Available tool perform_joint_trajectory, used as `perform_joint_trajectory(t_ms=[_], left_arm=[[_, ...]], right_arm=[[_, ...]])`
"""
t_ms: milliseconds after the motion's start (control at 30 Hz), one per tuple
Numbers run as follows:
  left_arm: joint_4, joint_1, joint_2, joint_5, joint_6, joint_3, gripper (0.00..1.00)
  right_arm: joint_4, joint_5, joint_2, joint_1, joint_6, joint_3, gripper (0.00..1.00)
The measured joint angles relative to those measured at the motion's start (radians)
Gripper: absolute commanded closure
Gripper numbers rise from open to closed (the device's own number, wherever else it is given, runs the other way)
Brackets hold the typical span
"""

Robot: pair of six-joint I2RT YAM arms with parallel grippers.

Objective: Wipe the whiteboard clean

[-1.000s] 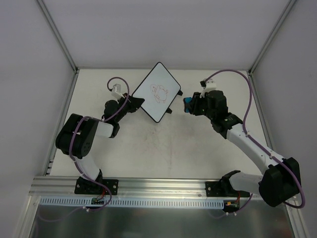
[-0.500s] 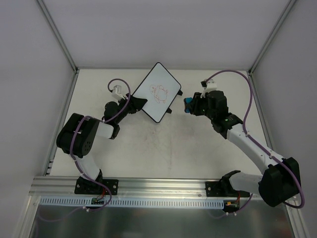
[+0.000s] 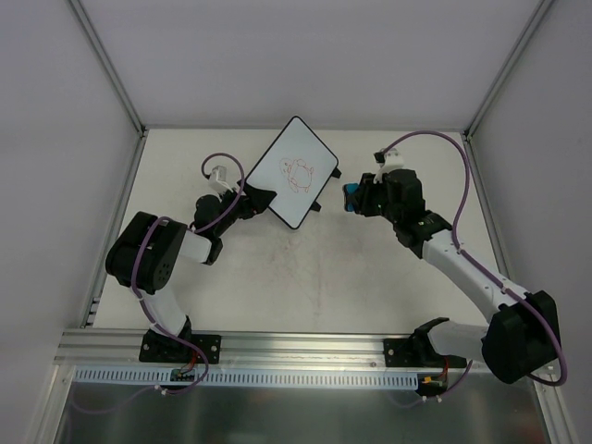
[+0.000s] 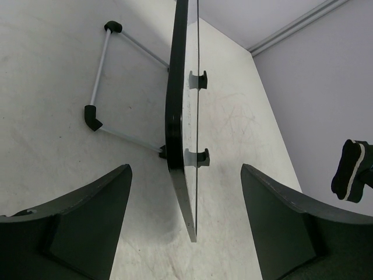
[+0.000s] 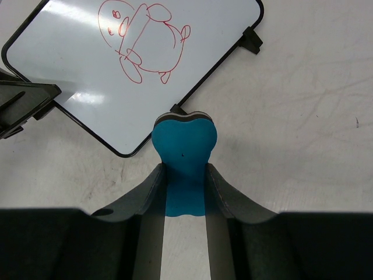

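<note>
Showing whiteboard tilted up at table's far middle, its near-left edge between wide-spread, non-touching left gripper; right gripper clamped on blue eraser, a gap off right edge.

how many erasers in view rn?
1. The blue eraser is pinched in the right end effector, close by the whiteboard's edge. No other shows in any view.
</note>
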State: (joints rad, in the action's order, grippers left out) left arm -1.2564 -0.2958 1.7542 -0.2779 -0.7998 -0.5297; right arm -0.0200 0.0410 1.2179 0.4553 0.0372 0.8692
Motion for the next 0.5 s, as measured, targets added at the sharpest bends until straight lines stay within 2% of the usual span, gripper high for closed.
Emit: perform_joint_trajectory(t_ms=[267, 367, 400, 500], left_arm=[[-0.003, 0.005, 0.0, 0.0, 0.006, 0.0, 0.27], [-0.003, 0.019, 0.0, -0.002, 0.001, 0.0, 0.41], [-0.003, 0.024, 0.0, -0.004, -0.002, 0.0, 0.51], [-0.003, 0.036, 0.0, -0.007, -0.004, 0.0, 0.63]], right_arm=[[-0.001, 0.002, 0.025, 0.0, 0.0, 0.0, 1.0], [-0.002, 0.006, 0.039, 0.0, 0.0, 0.0, 1.0], [-0.002, 0.009, 0.044, 0.0, 0.0, 0.0, 1.0], [-0.002, 0.018, 0.057, 0.0, 0.0, 0.0, 1.0]])
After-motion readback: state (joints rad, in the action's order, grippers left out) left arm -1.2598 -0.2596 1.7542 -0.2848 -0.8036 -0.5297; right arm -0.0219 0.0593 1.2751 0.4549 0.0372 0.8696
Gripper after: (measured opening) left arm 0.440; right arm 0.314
